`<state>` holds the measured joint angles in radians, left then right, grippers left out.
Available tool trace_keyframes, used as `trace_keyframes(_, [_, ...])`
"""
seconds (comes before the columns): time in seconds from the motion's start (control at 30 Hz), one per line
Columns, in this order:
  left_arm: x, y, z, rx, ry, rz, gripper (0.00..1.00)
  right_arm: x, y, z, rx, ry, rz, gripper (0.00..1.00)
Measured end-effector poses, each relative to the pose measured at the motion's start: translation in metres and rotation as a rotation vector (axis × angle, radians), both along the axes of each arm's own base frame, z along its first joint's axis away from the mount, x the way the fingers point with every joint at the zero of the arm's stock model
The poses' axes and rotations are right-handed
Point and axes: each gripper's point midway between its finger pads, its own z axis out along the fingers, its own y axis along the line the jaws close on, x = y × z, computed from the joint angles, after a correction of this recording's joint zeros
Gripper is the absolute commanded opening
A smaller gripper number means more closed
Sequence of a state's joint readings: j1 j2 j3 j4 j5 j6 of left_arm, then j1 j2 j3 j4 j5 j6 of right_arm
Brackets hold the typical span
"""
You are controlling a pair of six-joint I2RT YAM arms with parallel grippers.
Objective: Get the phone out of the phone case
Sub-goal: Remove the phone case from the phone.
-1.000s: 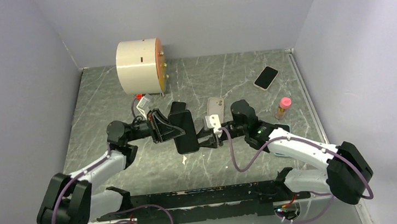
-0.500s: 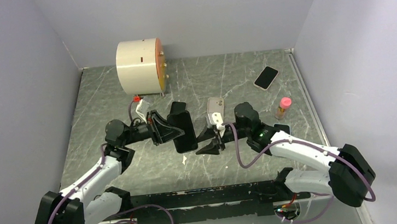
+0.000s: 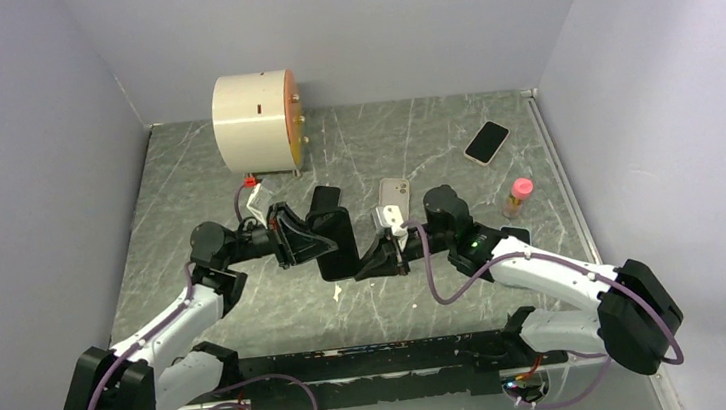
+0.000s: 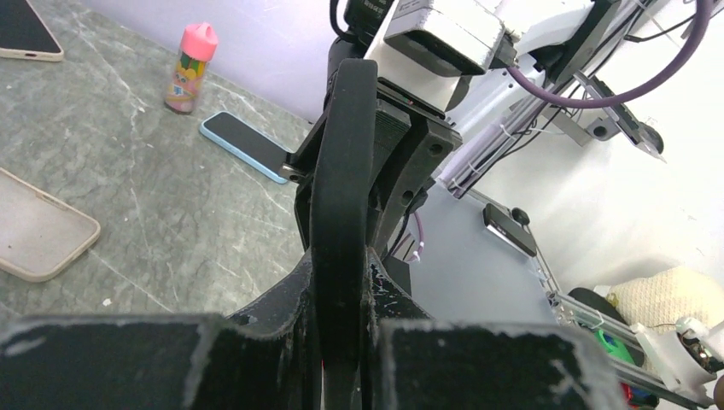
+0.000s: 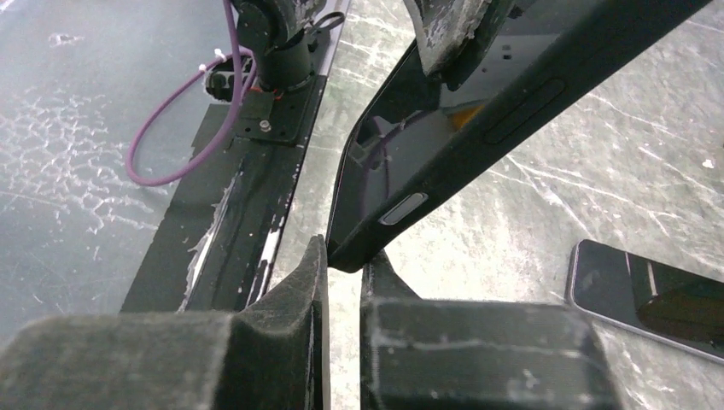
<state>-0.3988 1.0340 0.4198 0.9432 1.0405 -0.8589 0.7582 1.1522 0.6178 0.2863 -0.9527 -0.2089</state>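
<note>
A black phone in a black case [image 3: 335, 240] is held on edge above the table's middle. My left gripper [image 3: 312, 240] is shut on its left long side; in the left wrist view the cased phone [image 4: 343, 171] stands edge-on between my fingers [image 4: 341, 266]. My right gripper [image 3: 367, 264] is closed on the case's lower right corner. In the right wrist view that corner [image 5: 367, 235] sits pinched between the fingertips [image 5: 344, 256], with the side buttons in sight.
An empty beige case [image 3: 394, 196] lies just right of the held phone. A phone in a beige case [image 3: 487, 142] and a pink-capped bottle [image 3: 517, 196] lie at the back right. A white cylinder [image 3: 256, 122] stands at the back left. A dark phone [image 3: 324, 196] lies behind the held one.
My right gripper was open beside the phone; it has moved to the case's lower corner and closed on it. The left gripper keeps its hold, barely moved.
</note>
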Motion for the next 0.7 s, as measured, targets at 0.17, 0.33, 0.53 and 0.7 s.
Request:
trace_keyframes(0.17, [-0.0028, -0.0012, 0.0001, -0.011, -0.007, -0.034, 0.02, 0.0001, -0.0009, -0.0027, -0.013, -0.052, 0.02, 0.0])
trace_keyframes(0.33, [-0.0032, -0.002, -0.0013, -0.015, 0.02, -0.05, 0.03, 0.0001, -0.0017, -0.0043, -0.035, -0.114, 0.045, 0.0])
trace_keyframes(0.53, [-0.0034, -0.0012, 0.0007, -0.021, 0.007, -0.051, 0.03, 0.0027, -0.0004, -0.0038, -0.045, -0.169, 0.051, 0.0])
trace_keyframes(0.7, [-0.0032, -0.0005, 0.0013, -0.021, 0.005, -0.048, 0.03, 0.0057, 0.0009, -0.0053, -0.049, -0.209, 0.043, 0.0])
